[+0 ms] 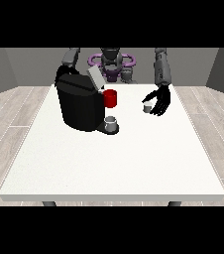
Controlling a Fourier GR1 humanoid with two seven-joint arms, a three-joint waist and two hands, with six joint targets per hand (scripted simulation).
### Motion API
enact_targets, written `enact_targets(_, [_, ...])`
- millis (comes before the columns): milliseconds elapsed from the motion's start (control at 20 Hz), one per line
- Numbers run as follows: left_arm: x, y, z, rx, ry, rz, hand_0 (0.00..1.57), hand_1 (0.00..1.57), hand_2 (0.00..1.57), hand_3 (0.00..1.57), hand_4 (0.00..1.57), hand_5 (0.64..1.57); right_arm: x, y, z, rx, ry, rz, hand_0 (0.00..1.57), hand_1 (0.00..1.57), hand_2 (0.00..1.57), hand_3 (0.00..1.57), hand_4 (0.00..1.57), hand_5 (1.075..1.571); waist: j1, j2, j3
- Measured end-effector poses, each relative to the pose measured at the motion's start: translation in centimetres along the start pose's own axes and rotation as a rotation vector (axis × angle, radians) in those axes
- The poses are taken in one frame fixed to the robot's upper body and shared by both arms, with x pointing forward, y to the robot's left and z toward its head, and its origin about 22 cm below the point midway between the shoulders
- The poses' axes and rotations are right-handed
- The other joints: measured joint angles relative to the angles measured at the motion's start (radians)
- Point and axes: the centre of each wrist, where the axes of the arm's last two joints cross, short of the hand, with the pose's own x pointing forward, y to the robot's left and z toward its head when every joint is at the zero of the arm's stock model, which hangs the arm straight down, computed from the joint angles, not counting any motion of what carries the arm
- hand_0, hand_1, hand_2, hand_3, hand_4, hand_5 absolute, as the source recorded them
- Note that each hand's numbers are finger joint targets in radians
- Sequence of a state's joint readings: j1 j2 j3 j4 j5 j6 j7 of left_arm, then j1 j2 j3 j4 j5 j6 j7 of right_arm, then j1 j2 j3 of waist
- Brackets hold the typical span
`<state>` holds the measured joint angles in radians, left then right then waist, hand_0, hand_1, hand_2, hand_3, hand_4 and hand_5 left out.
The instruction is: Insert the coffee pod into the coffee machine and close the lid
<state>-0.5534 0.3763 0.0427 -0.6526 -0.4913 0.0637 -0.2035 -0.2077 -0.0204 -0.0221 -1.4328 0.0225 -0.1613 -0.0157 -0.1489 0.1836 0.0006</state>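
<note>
Pod [146,108] right of machine [80,103] — apart.

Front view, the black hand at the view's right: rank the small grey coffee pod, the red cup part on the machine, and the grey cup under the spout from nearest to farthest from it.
1. Small grey coffee pod, on the table just beside the hand at the view's right.
2. Red cup part, on the black coffee machine's front, farther towards the view's left.
3. Grey cup, under the spout, lower left.

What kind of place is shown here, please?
Probably a bare test room for a robot rather than a kitchen: a large white table on a wood-plank floor with plain grey walls, holding only a black coffee machine and a small coffee pod.
</note>
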Motion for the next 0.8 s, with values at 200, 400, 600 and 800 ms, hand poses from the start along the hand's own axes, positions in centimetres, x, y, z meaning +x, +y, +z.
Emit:
enact_targets(200, [0.6, -0.8, -0.4, 0.038, -0.015, -0.024, 0.84, 0.84, 0.97, 0.75, 0.38, 1.571, -0.3, 0.1, 0.0, -0.003, -0.006, -0.010, 0.00, 0.00, 0.00, 0.00, 0.51, 1.571, 0.000, 0.001, 0.0000])
enact_targets(400, [0.5, -0.3, -0.7, 0.073, -0.037, -0.076, 0.93, 0.93, 1.04, 0.82, 0.28, 1.571, 0.1, -0.1, -0.2, 0.005, -0.014, -0.025, 0.00, 0.00, 0.00, 0.00, 0.43, 1.571, -0.011, 0.016, 0.0005])
enact_targets(600, [0.6, 0.8, -1.2, 0.077, -0.045, -0.132, 1.11, 1.11, 1.17, 0.97, 0.28, 1.571, 0.1, 0.4, -0.1, 0.014, -0.029, -0.028, 0.00, 0.00, 0.00, 0.00, 0.42, 1.571, -0.022, 0.032, 0.0013])
enact_targets(800, [0.4, 0.1, -1.1, 0.061, -0.064, -0.156, 1.32, 1.32, 1.43, 1.41, 0.55, 1.571, 0.0, -0.8, -0.4, -0.004, -0.012, -0.036, 0.00, 0.00, 0.00, 0.00, 0.44, 1.571, -0.010, 0.017, 0.0006])
